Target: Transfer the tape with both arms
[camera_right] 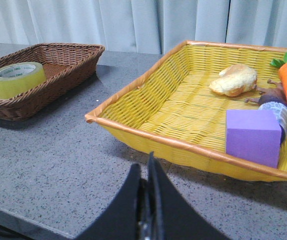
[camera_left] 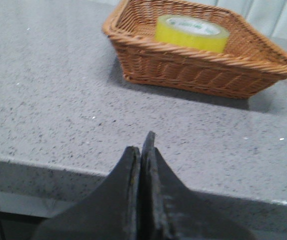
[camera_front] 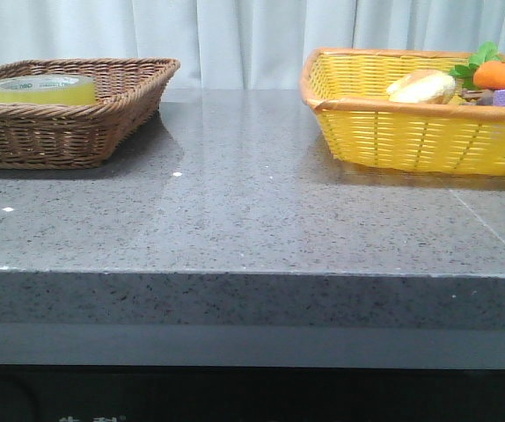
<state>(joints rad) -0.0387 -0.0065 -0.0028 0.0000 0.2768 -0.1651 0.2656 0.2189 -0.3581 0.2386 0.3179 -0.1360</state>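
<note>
Both grippers hang off the desk's near edge, left gripper (camera_left: 141, 150) and right gripper (camera_right: 146, 172) each pinched closed on nothing. Far left corner: the tape (camera_front: 39, 89) lies flat in the brown basket (camera_front: 103, 123). Likely light, rigid, slick-sided; best pinched across its wall through the core.

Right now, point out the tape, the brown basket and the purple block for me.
tape (camera_front: 40, 90), front view, on its yellow outer side wall.
brown basket (camera_left: 193, 74), left wrist view, on its near woven wall.
purple block (camera_right: 252, 142), right wrist view, on its front face.
</note>
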